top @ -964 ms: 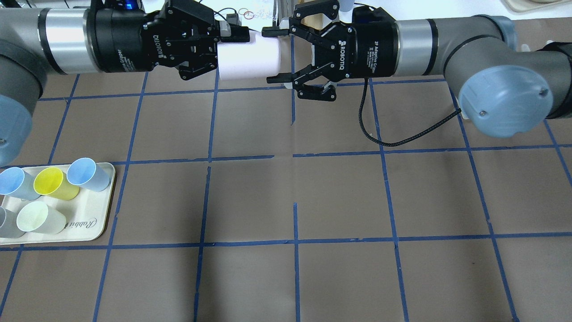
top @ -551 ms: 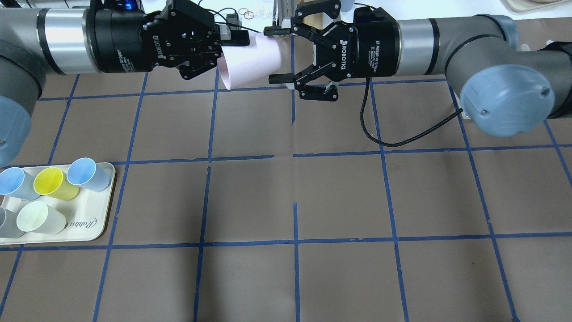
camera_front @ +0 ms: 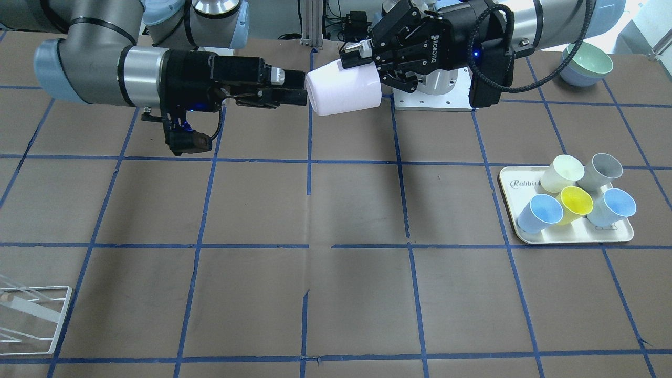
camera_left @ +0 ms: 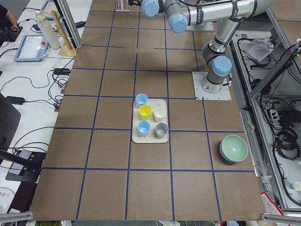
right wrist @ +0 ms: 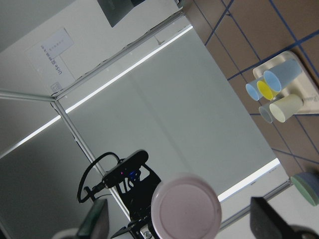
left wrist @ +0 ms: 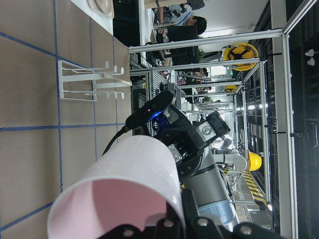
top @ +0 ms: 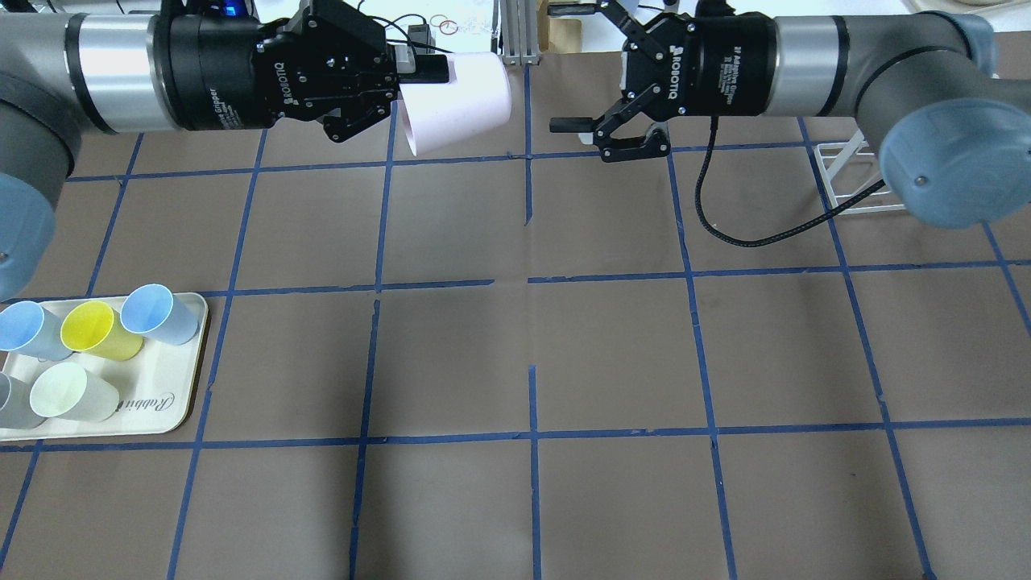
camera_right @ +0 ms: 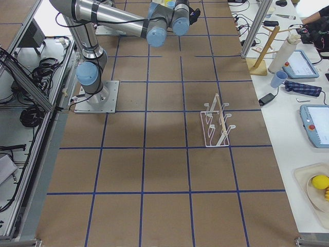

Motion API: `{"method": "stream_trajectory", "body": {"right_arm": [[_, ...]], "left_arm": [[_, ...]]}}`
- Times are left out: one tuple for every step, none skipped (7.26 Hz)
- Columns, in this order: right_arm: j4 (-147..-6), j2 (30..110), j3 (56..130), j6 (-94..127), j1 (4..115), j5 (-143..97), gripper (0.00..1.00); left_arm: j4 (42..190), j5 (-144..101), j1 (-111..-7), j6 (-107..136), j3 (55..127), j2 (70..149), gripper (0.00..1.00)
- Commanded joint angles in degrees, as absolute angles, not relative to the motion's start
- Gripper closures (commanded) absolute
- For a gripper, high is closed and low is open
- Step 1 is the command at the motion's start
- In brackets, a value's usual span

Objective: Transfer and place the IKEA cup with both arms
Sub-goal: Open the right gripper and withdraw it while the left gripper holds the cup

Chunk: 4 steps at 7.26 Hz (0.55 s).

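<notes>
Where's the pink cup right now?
Overhead view: the pink cup hangs over the table's far edge, left of centre, gripped by the left end effector, with the open right end effector apart beside it.

grey cup (top: 11, 407): cut by left edge | rack (camera_front: 31, 310): partly hidden by right arm

Brown blue-taped table (top: 612, 354): cream tray (top: 157, 370), wire rack (camera_right: 216, 126), bowl (camera_left: 233, 148).
</notes>
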<state>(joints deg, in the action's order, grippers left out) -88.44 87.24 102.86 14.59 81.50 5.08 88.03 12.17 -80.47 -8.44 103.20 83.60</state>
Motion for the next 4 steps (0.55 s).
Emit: {"method": "stream_trajectory", "body": {"right_arm": [[-89.29,87.89,101.87,14.85,77.70,16.12,0.00],[-88.95,89.20,99.52,14.94,77.70,27.22,0.00],[-88.51,91.38,98.19,14.94,77.78,39.25,0.00],[-88.51,94.19,98.09,15.20,78.04,47.99,0.00]], "left_arm": [[87.81,17.00,-79.72,-6.95,102.22,83.93,1.00],[87.89,24.19,-79.28,-6.86,101.69,83.85,1.00],[87.98,33.22,-79.02,-6.86,101.43,83.85,1.00],[88.33,42.45,-78.93,-6.86,101.51,83.76,1.00]]}}
